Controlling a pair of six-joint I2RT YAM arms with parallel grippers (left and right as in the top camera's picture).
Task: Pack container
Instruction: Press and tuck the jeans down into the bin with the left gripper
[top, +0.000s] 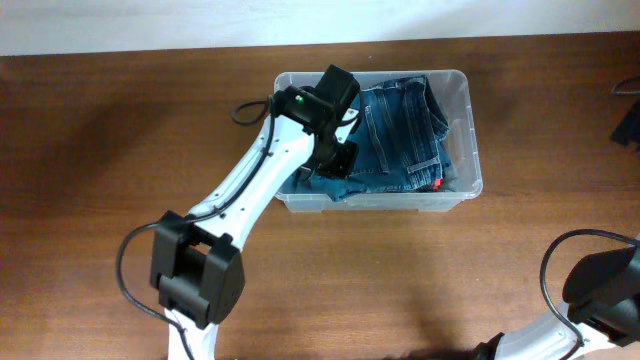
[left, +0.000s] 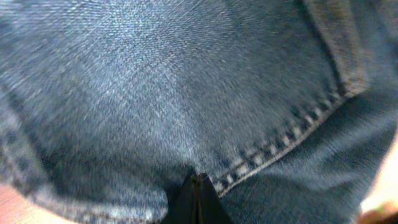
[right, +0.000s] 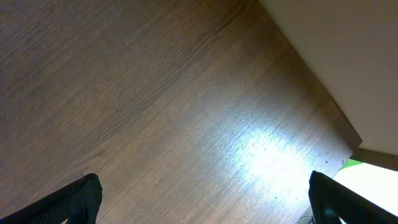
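Container (top: 462, 95), clear rounded plastic, holding folded blue denim jeans (top: 400, 130)

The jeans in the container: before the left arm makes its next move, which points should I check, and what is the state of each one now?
1. Jeans lie inside the container: ok.
2. Left gripper fingers closed, tips together against the denim: ok.
3. Fabric really pinched between the left fingers: cannot tell; the wrist view shows the tips meeting at the cloth, but no fold between them.
4. Denim hanging over the rim: cannot tell at the front left corner, where the arm hides it; the other sides look ok.
5. Right gripper open and away from the container, over bare table: ok.
6. Black cable near the container's left edge, free of the rim: cannot tell.
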